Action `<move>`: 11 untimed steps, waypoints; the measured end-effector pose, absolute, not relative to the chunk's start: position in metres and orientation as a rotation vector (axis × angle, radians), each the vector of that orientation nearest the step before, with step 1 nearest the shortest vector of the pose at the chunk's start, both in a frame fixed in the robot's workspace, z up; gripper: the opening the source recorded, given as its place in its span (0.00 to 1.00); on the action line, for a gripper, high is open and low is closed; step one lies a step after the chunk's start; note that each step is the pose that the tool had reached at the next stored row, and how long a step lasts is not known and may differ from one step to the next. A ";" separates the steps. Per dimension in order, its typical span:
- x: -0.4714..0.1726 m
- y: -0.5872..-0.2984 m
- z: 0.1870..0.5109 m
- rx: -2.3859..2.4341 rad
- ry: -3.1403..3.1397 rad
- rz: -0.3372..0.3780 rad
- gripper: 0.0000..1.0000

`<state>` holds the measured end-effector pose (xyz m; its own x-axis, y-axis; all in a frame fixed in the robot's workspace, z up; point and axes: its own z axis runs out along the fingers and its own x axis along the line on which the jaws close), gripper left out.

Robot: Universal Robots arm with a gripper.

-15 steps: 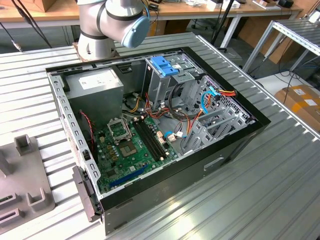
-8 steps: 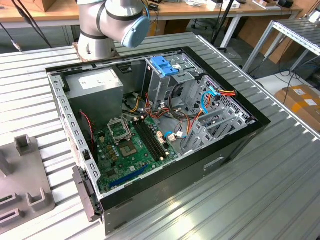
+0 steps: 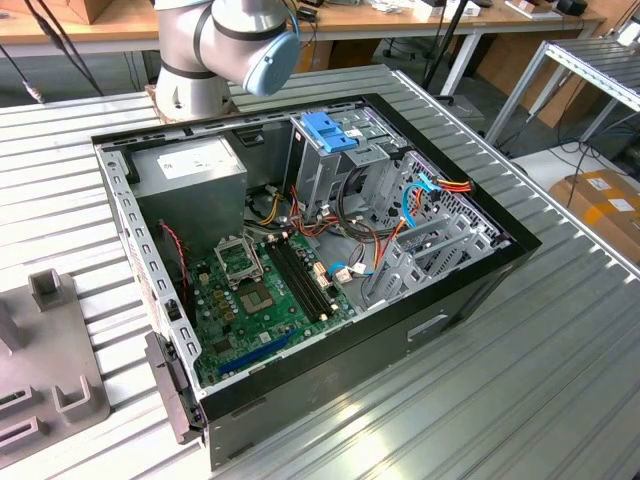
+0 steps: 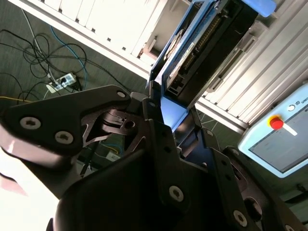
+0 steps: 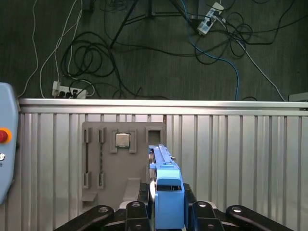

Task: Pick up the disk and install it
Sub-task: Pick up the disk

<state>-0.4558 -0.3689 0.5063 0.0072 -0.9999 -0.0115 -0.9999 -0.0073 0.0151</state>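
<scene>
The claw [image 5: 166,204] is clenched on the disk [image 5: 166,185] - its black fingers [image 5: 140,193] press on either side of the blue end tab, and the grey drive body with its blue side rails runs out ahead of them. In the second wrist view the disk [image 4: 207,48] hangs in the air off the claw, with the ribbed metal tabletop [image 4: 269,62] and the floor beyond it. Below it in the first wrist view lies a grey fixture plate [image 5: 103,159] with slots and a processor chip [image 5: 122,140] seated in one pocket. Cables [image 5: 96,53] and power strips sprawl on the dark floor past the tabletop's edge, and a pendant with a red button [image 4: 276,139] sits off to one side.

In the exterior view the open computer case [image 3: 470,290] lies flat on the tabletop - green motherboard [image 3: 260,290] near, blue bracket with its metal cage [image 3: 327,130] at the far side. The arm [image 3: 215,45] rises behind it, and the grey fixture is at the exterior view's left.
</scene>
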 end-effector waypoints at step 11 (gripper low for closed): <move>-0.446 -0.369 0.506 2.228 -2.211 -0.030 0.36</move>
<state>-0.4458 -0.3689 0.5063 0.0072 -0.9999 -0.0116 -0.9999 -0.0074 0.0151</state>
